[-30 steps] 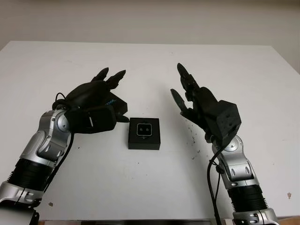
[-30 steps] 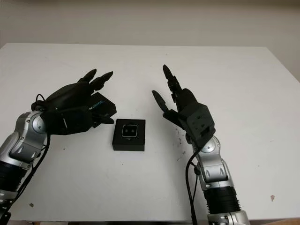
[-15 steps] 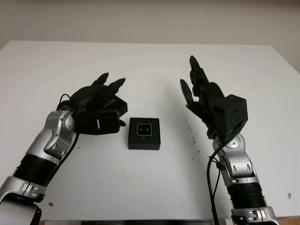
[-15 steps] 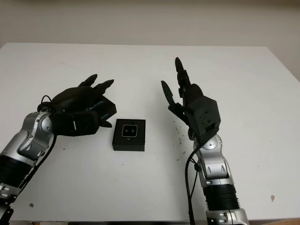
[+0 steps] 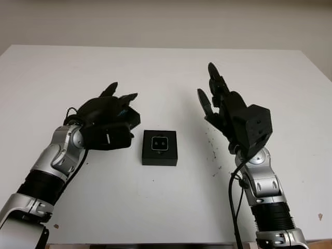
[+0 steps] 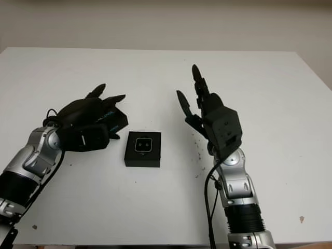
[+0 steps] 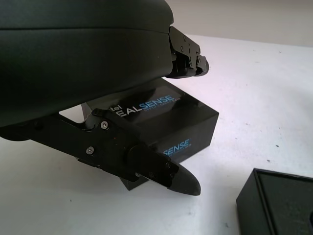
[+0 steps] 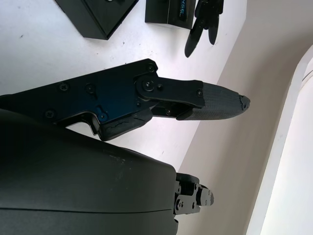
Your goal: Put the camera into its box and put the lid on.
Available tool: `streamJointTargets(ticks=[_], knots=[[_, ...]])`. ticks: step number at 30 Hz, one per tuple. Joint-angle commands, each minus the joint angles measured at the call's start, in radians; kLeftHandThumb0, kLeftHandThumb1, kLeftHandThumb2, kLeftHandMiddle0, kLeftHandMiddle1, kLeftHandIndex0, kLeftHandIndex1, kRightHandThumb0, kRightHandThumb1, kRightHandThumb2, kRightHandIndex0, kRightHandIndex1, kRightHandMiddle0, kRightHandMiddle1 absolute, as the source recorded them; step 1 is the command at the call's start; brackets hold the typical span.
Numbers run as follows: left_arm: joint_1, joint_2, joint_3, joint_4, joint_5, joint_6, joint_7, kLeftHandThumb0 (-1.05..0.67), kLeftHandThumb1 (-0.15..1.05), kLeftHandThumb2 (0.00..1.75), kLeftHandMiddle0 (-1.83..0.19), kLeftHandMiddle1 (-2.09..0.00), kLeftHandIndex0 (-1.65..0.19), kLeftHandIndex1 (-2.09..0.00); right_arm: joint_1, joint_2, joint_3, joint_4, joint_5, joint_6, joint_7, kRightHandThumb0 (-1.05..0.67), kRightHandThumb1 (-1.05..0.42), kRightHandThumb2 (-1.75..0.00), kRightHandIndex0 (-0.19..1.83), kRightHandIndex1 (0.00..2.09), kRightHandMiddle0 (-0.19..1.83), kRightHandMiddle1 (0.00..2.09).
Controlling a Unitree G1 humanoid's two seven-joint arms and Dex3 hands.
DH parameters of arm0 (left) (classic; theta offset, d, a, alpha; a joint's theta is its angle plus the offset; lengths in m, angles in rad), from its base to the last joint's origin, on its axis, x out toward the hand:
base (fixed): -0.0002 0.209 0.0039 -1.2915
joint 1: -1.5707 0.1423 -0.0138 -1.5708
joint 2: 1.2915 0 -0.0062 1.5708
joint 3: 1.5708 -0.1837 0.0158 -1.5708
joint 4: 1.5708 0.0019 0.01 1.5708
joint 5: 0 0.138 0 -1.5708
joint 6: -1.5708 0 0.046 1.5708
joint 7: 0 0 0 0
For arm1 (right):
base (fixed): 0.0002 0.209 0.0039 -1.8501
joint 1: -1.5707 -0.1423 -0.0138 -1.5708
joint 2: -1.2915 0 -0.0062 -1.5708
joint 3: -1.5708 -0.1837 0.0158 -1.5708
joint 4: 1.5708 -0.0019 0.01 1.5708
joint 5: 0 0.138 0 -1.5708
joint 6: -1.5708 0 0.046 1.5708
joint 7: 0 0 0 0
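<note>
- We see the white table (image 5: 166, 72) carrying everything: the open box (image 5: 160, 148) sits at its centre with the camera (image 5: 159, 143) already lying inside, lens side up.
- Over the last second our left hand (image 5: 106, 120) has sunk lower over the lid (image 5: 130, 117), which lies on the table just to the left of the box. The fingers now arch over the lid's top. We judge this as the approach to grasp the lid, the one step left.
- Our right hand (image 5: 228, 111) has pulled back from the box and drawn more upright; it hovers open to the right of the box, well apart from it, holding nothing.
- The left wrist view adds what the head views hide: one finger (image 7: 146, 164) passes in front of the lid's printed side face (image 7: 171, 125) and another sits above its top, with a gap still visible, so the hand is not yet clamped on it. A corner of the box (image 7: 279, 200) shows just beside.
- The right wrist view looks down past the open hand to the box and lid far below.
</note>
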Motion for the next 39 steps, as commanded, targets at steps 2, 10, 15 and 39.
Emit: streamJointTargets(ticks=[2, 10, 15, 39], knots=[[-0.025, -0.007, -0.019, 0.034, -0.002, -0.019, -0.003, -0.45, 0.89, 0.06, -0.09, -0.08, -0.20, -0.07, 0.008, -0.010, -0.004, -0.028, 0.001, -0.002, 0.001, -0.70, -1.05, -0.52, -0.06, 0.06, -0.05, 0.06], [-0.058, -0.026, -0.045, 0.131, -0.020, -0.049, -0.029, -0.39, 0.94, 0.07, -0.12, -0.07, -0.21, -0.06, 0.024, -0.012, -0.013, -0.059, 0.015, 0.030, 0.008, -0.71, -1.05, -0.52, -0.09, 0.05, -0.06, 0.05], [-0.069, -0.033, -0.063, 0.165, -0.014, -0.055, -0.032, -0.31, 0.97, 0.07, -0.23, -0.12, -0.29, -0.09, 0.031, -0.015, -0.016, -0.074, 0.016, 0.042, 0.011, -0.70, -1.05, -0.52, -0.09, 0.05, -0.07, 0.05], [-0.036, -0.014, -0.059, 0.078, -0.005, -0.103, 0.055, -0.07, 0.97, 0.05, -0.28, -1.45, -0.29, -1.31, 0.049, -0.021, -0.016, -0.086, 0.023, 0.053, 0.029, -0.69, -1.05, -0.52, -0.12, 0.05, -0.07, 0.06]])
